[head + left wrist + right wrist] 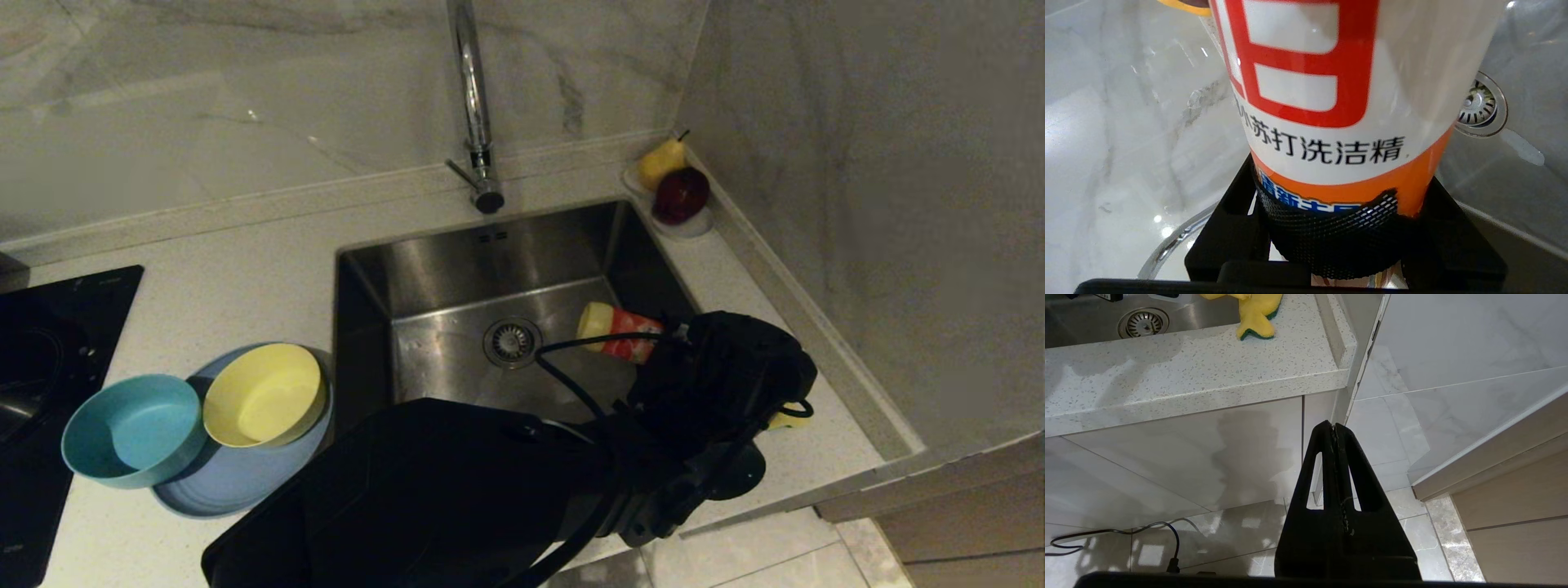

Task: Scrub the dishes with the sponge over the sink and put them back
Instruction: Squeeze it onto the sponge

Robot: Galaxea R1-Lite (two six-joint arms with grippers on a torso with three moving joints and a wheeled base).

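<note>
Over the steel sink (424,286) our left gripper (1339,245) grips the detergent bottle (1331,102) tilted, probably to pour, while our right gripper (1336,430) hangs closed below the counter (1188,375).

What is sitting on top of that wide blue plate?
The yellow bowl sits on the periwinkle plate, and the teal bowl overlaps its edge. Both look empty. The plate's surface beneath them is hidden.

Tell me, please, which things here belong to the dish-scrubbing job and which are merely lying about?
Job:
- teal bowl
- yellow bowl
- blue plate
- sponge
- sink
- detergent bottle, held by the left pincer

Lying about:
- pear
- apple
- hob
</note>
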